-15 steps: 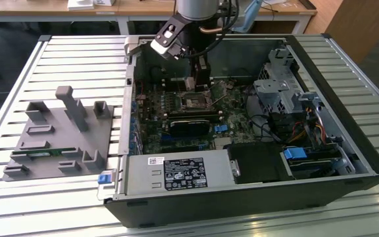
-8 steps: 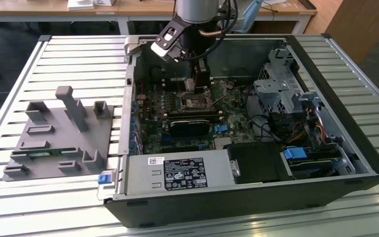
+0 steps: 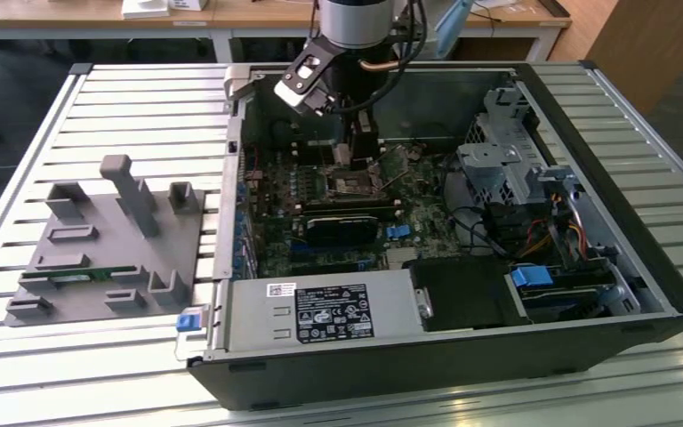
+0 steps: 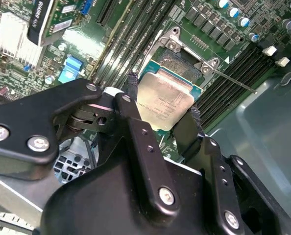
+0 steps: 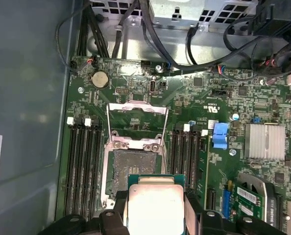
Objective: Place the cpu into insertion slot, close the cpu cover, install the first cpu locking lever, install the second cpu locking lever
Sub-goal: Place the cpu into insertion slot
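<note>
My gripper (image 4: 162, 104) is shut on the cpu (image 4: 160, 100), a flat square chip with a dull silver top, one black finger (image 4: 132, 90) on each of two opposite edges. In the first wrist view the cpu (image 5: 155, 208) hangs just short of the insertion slot (image 5: 132, 164), a dark square socket on the green board. The cpu cover (image 5: 138, 108), a thin metal frame, stands swung open beyond the slot, with thin wire levers (image 5: 108, 125) raised at its sides. In the exterior view the gripper (image 3: 359, 149) hovers above the slot (image 3: 354, 185) inside the open computer case.
Black memory slots (image 5: 82, 161) flank the socket. A black card (image 3: 341, 222), a power supply (image 3: 317, 311), a drive cage (image 3: 519, 169) and loose cables (image 5: 194, 54) crowd the case. A grey fixture (image 3: 116, 240) sits on the slatted table at the exterior view's left.
</note>
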`<state>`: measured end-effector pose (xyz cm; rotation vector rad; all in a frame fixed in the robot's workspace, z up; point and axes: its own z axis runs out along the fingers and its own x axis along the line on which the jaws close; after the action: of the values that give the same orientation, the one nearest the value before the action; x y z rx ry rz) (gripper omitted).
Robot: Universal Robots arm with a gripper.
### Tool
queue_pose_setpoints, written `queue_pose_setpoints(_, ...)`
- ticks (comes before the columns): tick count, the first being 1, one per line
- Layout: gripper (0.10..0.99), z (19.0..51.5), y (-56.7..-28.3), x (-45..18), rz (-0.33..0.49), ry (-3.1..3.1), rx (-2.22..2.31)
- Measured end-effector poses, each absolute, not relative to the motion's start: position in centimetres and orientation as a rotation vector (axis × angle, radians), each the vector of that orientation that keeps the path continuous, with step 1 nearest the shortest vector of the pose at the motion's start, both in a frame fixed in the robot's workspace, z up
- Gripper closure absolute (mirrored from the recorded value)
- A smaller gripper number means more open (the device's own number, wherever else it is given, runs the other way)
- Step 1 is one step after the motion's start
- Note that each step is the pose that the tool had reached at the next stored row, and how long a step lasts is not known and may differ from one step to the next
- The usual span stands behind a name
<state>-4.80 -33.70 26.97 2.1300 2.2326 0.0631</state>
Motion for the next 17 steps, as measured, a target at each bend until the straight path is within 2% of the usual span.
queue_pose_setpoints(17, 0.545, 25.1, -32.8, -4.4, 0.049, 2.240, 2.137)
